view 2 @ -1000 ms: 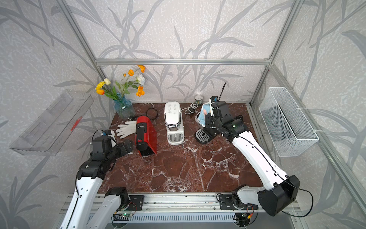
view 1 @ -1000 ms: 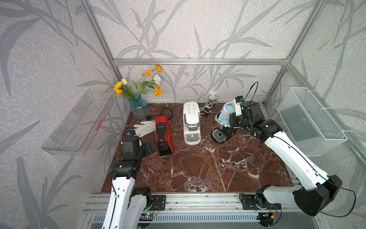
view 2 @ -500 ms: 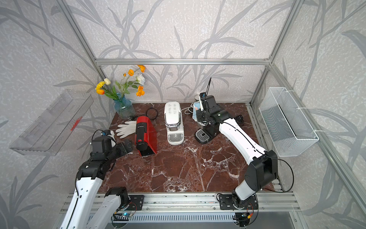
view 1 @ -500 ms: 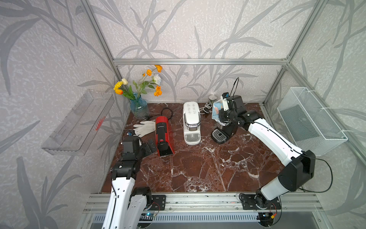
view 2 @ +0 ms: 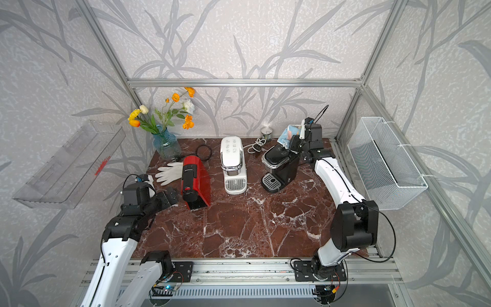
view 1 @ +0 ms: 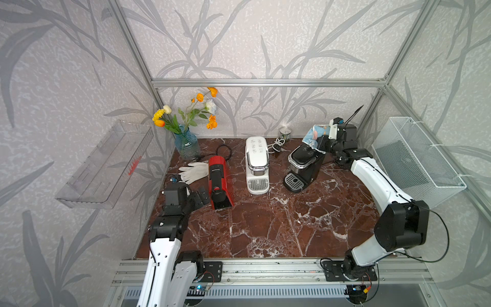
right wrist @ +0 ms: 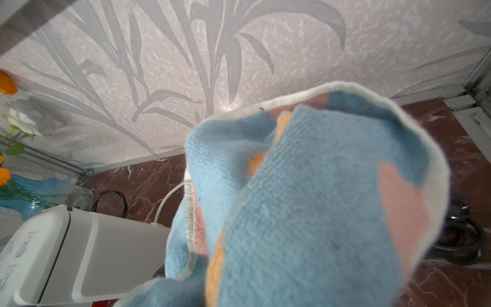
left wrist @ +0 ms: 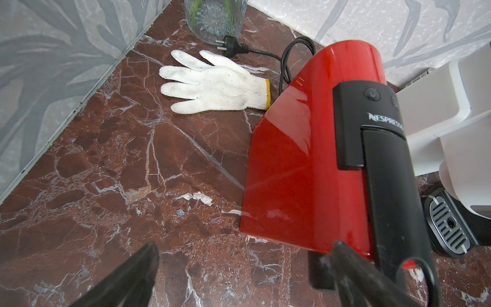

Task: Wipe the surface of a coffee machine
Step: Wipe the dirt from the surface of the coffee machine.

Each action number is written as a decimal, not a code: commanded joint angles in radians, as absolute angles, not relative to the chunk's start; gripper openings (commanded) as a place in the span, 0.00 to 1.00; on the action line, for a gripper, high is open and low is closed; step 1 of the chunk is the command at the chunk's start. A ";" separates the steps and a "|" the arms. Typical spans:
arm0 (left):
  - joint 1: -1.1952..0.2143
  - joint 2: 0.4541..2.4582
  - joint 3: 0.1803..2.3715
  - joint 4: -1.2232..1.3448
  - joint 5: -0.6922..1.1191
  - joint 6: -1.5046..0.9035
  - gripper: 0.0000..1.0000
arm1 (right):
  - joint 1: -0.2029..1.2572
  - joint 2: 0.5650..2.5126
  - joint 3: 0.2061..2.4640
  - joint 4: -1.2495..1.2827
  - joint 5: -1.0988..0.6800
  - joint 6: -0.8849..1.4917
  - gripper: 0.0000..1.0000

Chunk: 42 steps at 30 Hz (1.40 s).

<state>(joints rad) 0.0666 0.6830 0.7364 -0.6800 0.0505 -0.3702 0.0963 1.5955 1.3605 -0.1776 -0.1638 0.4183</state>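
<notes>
Right gripper [view 1: 321, 140]: my jaws are pressed together on a bunched cloth [view 1: 314, 132], blue with pink and orange patches, held at the back of the black coffee machine [view 1: 305, 162].
Cloth: it fills my right wrist view. In both top views most of it stands above my jaws, and only a lower fold hangs toward the machine's top.
Contact: that fold seems to meet the rear edge of the glossy top, but I cannot tell whether it presses or only brushes.
Black coffee machine: it stands at the right rear of the table [view 1: 265, 226], turned at an angle, with its drip tray toward the front.
Step in hand: I judge this to be a wipe across the top, already under way and now at the back.
Doing it well: I should tip my wrist so the fat of the cloth lies flat on the top rather than my fingertips. Then I should draw it forward in overlapping strokes — light over the buttons.
Force: nothing braces the machine, so I should press down rather than sideways or it may slide.
Neighbours: the white coffee machine [view 1: 256, 159] stands just beside it, and a coiled cord [view 1: 276, 144] lies near its back corner — I should keep clear of both.
Left gripper [view 1: 199, 196]: it is spread wide and empty, low beside the red coffee machine [view 1: 219, 180] and well apart from the wiping.
</notes>
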 commanded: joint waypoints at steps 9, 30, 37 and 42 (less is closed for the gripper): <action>0.070 0.710 0.729 -0.666 0.076 -0.377 1.00 | -0.040 1.774 1.377 -0.123 -0.505 0.591 0.11; 0.070 0.730 0.729 -0.662 0.086 -0.377 1.00 | -0.122 1.820 1.211 0.042 -0.626 0.699 0.11; 0.071 0.731 0.730 -0.661 0.084 -0.377 1.00 | -0.123 1.870 1.230 0.069 -0.709 0.712 0.09; 0.070 0.732 0.728 -0.660 0.083 -0.377 1.00 | -0.122 1.874 1.200 0.022 -0.681 0.659 0.09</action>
